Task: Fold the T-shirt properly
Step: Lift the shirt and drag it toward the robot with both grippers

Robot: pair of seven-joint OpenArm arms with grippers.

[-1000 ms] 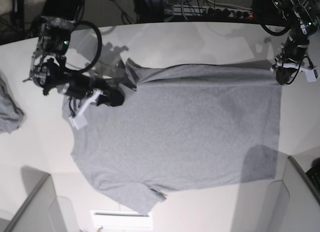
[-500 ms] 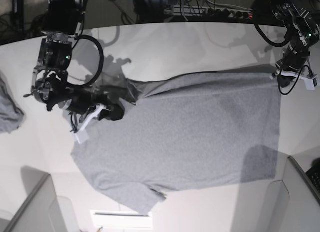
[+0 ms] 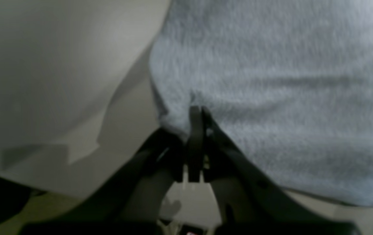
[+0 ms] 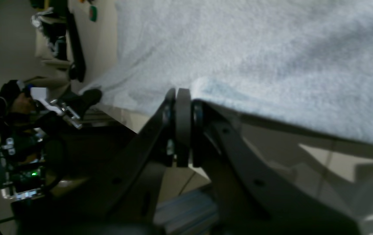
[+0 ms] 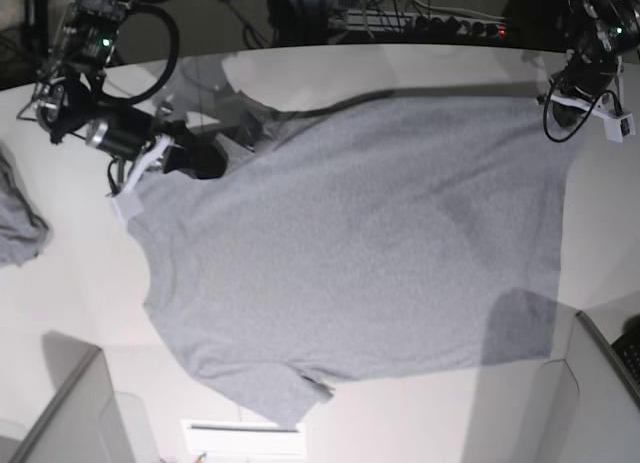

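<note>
Lifting the heather-grey cotton T-shirt [image 5: 370, 243] by its far edge, starting our first fold.
Left gripper [image 3: 195, 112] and right gripper [image 4: 183, 94] both pinch cloth; next we carry it toward frame bottom.

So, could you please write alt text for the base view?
A large heather-grey cotton T-shirt lies spread on a white table, its far edge pinched by the right end effector and the left end effector. A bunched grey cloth lies apart.

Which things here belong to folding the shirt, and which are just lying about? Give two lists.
Job:
T-shirt
left gripper, shut on its hem
right gripper, shut on its shoulder edge

Lying about:
grey cloth at the table edge
</note>
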